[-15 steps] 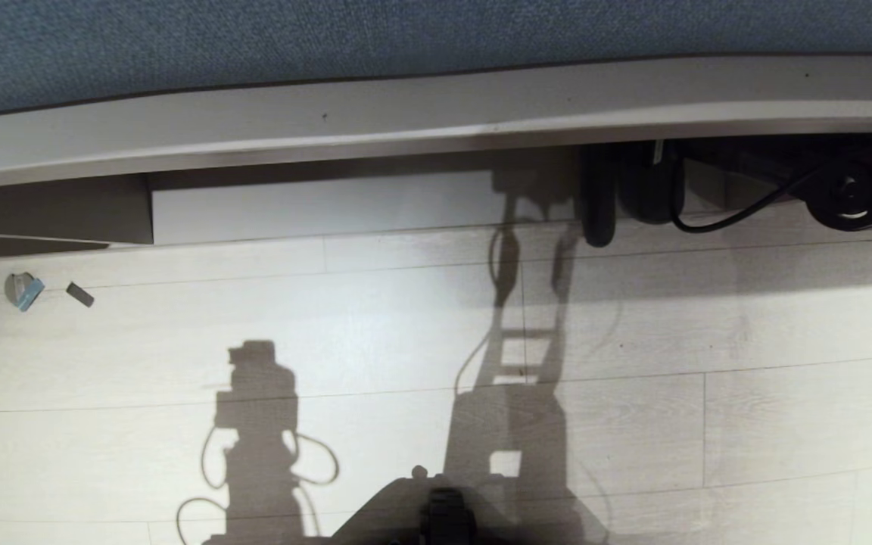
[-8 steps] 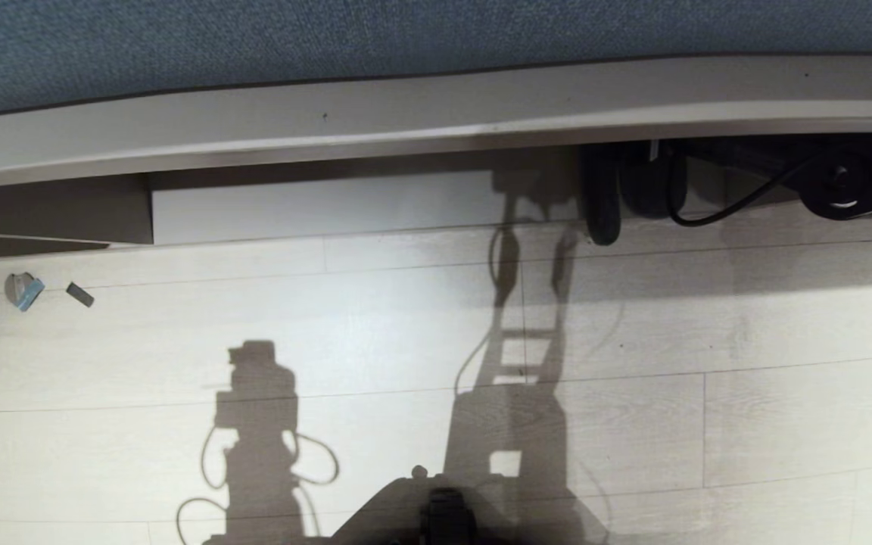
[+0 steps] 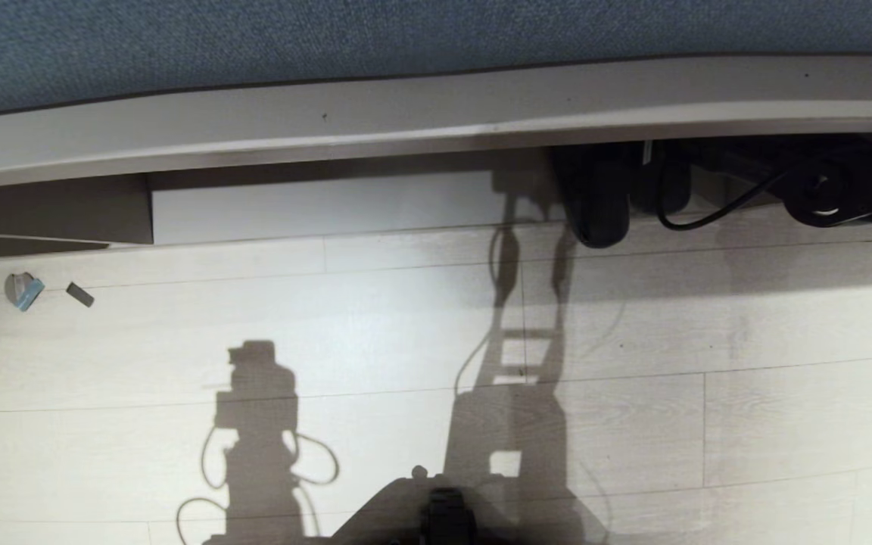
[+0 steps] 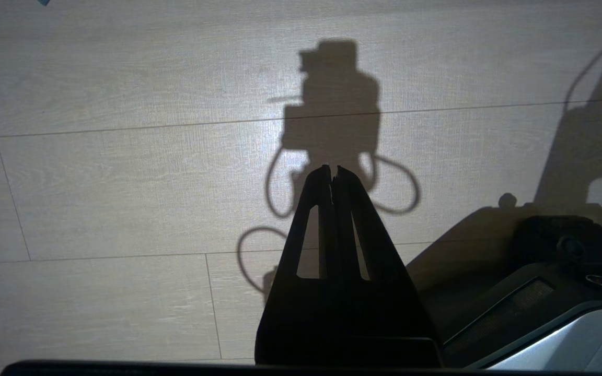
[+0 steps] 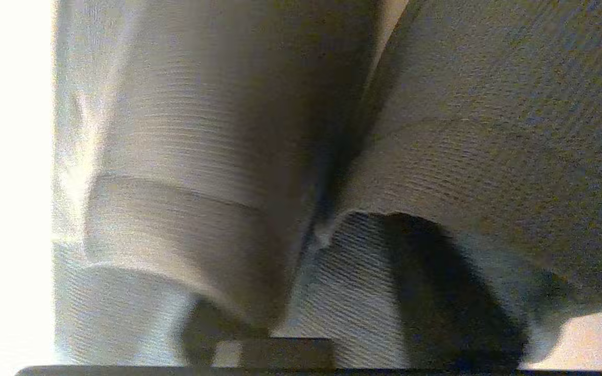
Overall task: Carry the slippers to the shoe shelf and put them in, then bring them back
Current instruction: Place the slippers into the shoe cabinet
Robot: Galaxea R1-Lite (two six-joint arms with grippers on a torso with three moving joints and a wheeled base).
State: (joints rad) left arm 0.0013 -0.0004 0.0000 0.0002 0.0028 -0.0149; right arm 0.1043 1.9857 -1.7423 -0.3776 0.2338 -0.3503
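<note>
pale plank floor (image 3: pixel 375 318) — ribbed, dark slippers (image 5: pixel 217 156) fill right wrist view.

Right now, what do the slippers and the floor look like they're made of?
The slippers look like woven or knit fabric, matte: fine ribbed lines run across the wide straps and insoles. It could be textured foam; the close view leaves that open. The floor looks like pale wood-look laminate planks, slightly glossy, with faint grain and thin seams.
</note>
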